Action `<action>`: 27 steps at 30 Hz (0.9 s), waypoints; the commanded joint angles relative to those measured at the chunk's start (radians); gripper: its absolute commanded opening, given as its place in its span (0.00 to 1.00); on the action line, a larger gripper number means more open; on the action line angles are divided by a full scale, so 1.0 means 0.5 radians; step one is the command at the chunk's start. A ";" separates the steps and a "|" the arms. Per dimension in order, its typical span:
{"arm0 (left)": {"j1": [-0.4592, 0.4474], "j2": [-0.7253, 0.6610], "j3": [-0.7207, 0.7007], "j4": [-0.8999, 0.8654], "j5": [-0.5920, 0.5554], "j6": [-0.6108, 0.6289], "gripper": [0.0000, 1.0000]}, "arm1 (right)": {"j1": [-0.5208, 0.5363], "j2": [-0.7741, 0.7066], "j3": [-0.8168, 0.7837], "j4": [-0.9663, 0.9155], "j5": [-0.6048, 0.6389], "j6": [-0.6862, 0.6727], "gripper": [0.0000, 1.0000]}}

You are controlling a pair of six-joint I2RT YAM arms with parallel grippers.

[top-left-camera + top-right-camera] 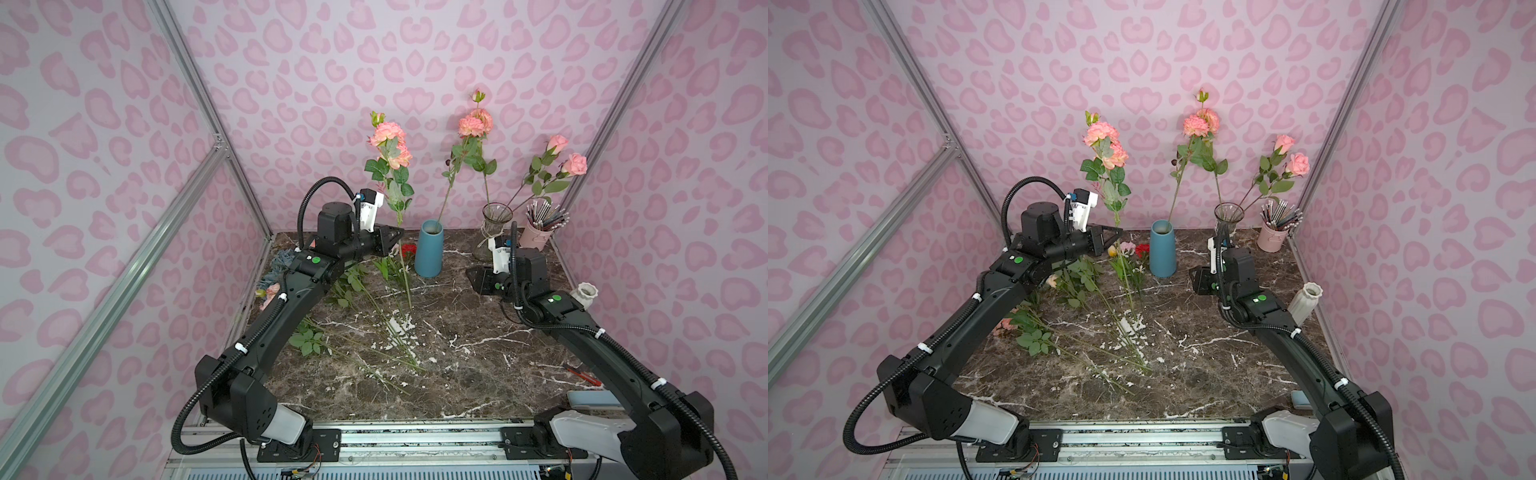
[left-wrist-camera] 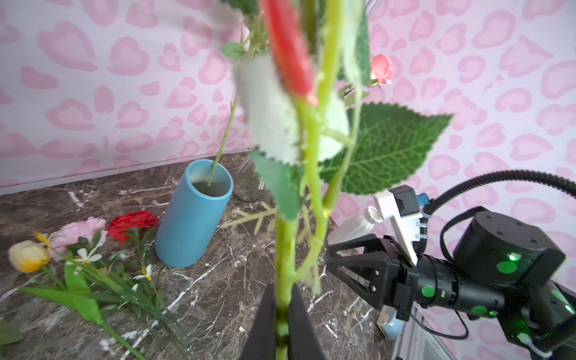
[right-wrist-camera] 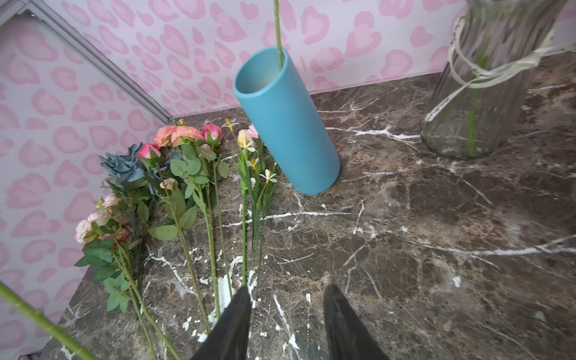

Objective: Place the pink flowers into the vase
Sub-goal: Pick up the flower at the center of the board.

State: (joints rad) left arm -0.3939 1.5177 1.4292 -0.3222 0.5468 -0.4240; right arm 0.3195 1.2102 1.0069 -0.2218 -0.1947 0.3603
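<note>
Left gripper (image 2: 282, 291) was seen clamped on the green stem of a salmon-pink ruffled flower (image 1: 388, 134), held upright just left of the blue cylindrical vase (image 1: 429, 253). One pink stem (image 1: 471, 124) was already seated in it. Right gripper (image 3: 286, 291) was found part-open, empty, apparently clear of the dark marble tabletop (image 1: 457, 353). More pink flowers (image 3: 179, 135) were laid flat there.

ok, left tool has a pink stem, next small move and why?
Probably move it right, toward the right tool: left tool is shut on the pink flower stem, upright beside the blue vase, its lower end seemingly below the rim.
</note>
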 commanded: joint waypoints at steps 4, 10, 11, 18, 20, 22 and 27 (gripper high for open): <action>0.004 -0.022 -0.095 0.265 0.253 0.026 0.04 | 0.030 -0.040 0.060 0.142 -0.326 -0.026 0.42; 0.004 -0.031 -0.140 0.319 0.416 0.008 0.04 | 0.130 0.046 0.139 0.283 -0.655 0.029 0.41; 0.005 -0.027 -0.143 0.315 0.436 0.007 0.04 | 0.164 0.068 0.154 0.314 -0.681 0.037 0.40; 0.005 -0.069 -0.189 0.333 0.444 -0.001 0.04 | 0.196 0.160 0.205 0.574 -0.933 0.157 0.39; 0.005 -0.058 -0.195 0.366 0.500 -0.033 0.04 | 0.209 0.190 0.216 0.649 -1.001 0.183 0.38; 0.003 -0.037 -0.207 0.418 0.577 -0.081 0.04 | 0.227 0.232 0.231 0.715 -1.075 0.197 0.38; -0.005 -0.011 -0.237 0.539 0.703 -0.175 0.04 | 0.274 0.305 0.229 0.952 -1.284 0.258 0.35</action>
State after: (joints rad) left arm -0.3946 1.5063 1.3144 -0.1497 0.8402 -0.4789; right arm 0.4461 1.3525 1.1061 0.1188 -0.7380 0.4572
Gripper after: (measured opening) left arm 0.093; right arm 0.354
